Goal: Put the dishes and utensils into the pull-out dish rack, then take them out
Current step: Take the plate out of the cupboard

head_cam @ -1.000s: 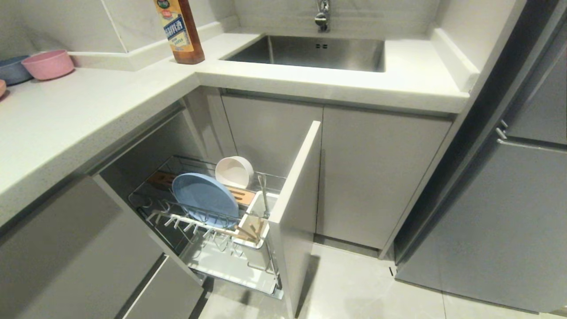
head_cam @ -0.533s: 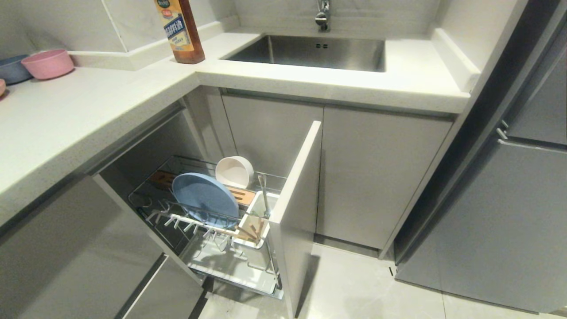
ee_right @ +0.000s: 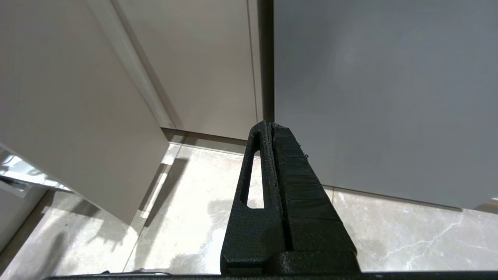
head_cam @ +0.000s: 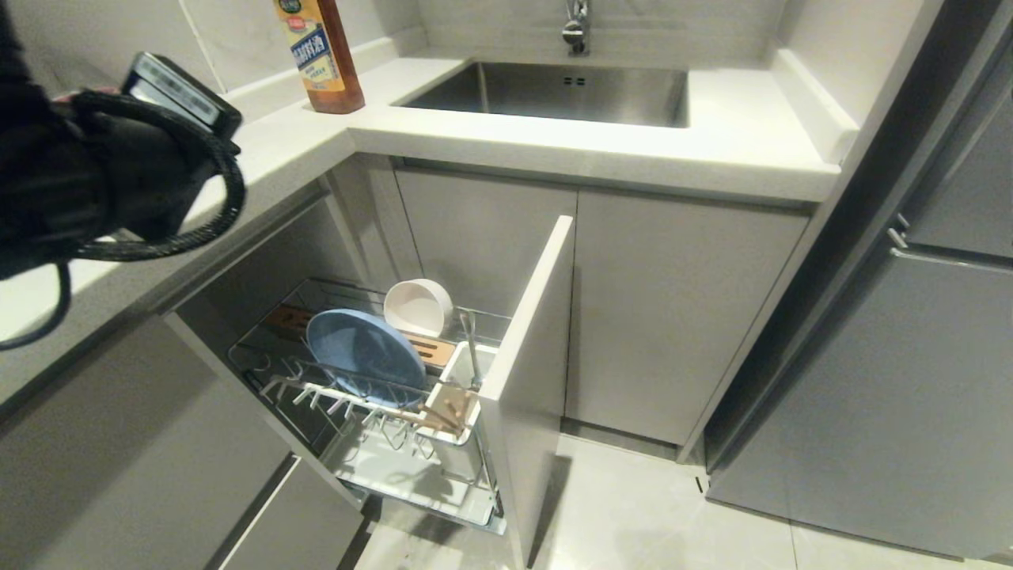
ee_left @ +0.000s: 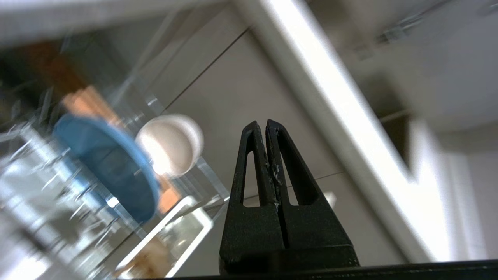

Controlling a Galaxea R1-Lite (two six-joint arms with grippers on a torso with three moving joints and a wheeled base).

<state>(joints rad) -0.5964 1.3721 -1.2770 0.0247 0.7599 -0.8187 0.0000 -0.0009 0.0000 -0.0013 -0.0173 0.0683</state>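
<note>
The pull-out dish rack (head_cam: 396, 475) stands drawn out below the counter, behind its pale grey front panel (head_cam: 530, 317). In it the light-blue plate (head_cam: 360, 348) stands on edge in the prongs, and the cream bowl (head_cam: 415, 305) lies tilted behind it. The spoon (head_cam: 472, 348) stands in the white utensil cup (head_cam: 463, 372). The chopsticks (head_cam: 411, 413) lie across the cup's near corner. My left arm (head_cam: 95, 182) hangs over the counter at upper left, above the rack. The left gripper (ee_left: 266, 124) is shut and empty, with plate (ee_left: 109, 163) and bowl (ee_left: 171, 144) beyond it. The right gripper (ee_right: 270, 125) is shut, parked low above the floor.
An amber bottle (head_cam: 320, 51) stands on the counter beside the steel sink (head_cam: 554, 91). A grey fridge (head_cam: 910, 356) fills the right side. A lower drawer front (head_cam: 293, 522) juts out slightly, left of the rack. Pale tiled floor (head_cam: 633, 514) lies before the cabinets.
My left arm has swung into the head view at upper left and now covers the bowls on the counter. The rack and its contents have not moved.
</note>
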